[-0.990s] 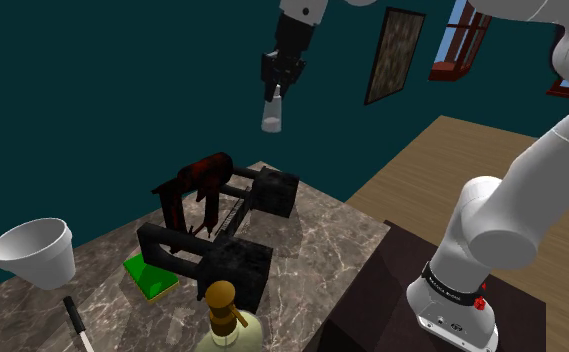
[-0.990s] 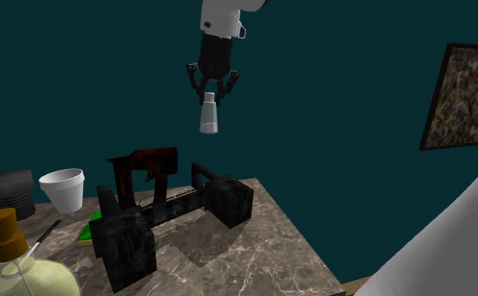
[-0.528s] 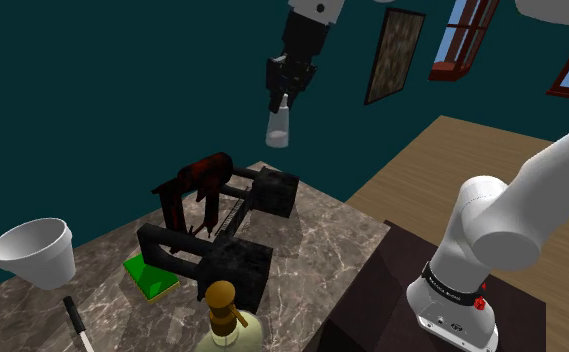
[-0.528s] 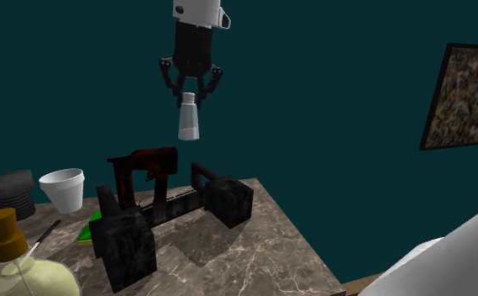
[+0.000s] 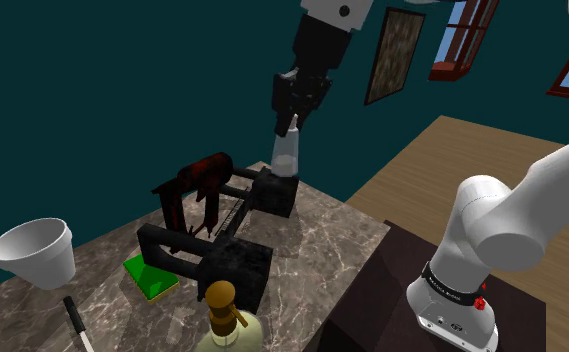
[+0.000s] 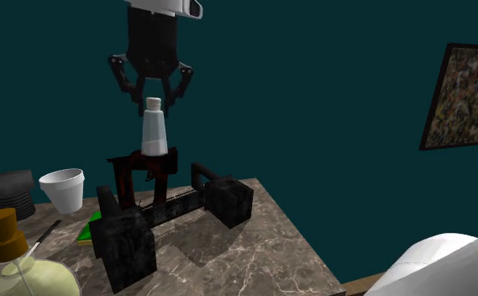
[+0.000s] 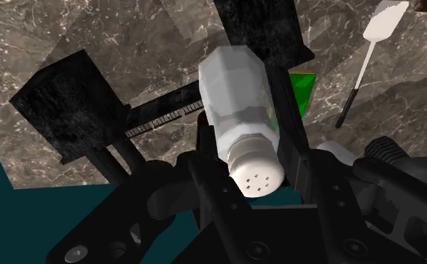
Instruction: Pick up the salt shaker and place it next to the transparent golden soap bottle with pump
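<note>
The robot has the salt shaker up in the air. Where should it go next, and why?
Probably carry it across, keeping high, toward the soap bottle. The gripper clasps the salt shaker above the near part of the black rack, on the side toward the bottle.

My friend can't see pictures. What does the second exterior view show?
The black tool holds a white salt shaker by its cap, above a black rack on a marble table. A white cup and a yellowish pump bottle stand at this view's left.
</note>
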Available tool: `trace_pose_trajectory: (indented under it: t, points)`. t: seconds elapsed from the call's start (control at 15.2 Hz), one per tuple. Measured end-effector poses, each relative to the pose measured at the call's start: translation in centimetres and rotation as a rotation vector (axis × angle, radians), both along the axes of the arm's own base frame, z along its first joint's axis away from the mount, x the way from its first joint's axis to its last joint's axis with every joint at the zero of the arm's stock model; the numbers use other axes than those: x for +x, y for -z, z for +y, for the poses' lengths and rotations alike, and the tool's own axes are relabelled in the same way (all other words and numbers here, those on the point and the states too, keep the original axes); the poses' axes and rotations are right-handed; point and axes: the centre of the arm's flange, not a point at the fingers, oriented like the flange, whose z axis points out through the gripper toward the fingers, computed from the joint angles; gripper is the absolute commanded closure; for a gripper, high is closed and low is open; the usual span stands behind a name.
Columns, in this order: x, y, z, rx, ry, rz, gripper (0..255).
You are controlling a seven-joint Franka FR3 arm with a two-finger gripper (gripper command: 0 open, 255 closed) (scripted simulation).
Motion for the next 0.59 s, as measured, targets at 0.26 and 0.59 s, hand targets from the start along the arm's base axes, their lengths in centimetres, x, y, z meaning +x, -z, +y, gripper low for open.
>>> trace_pose_trajectory:
  t: [0.26,0.59]
  points:
    - [-4.4,0.2,3.2,0.000,0.000,0.000,255]
    - [-9.2,0.2,7.3,0.000,0.000,0.000,255]
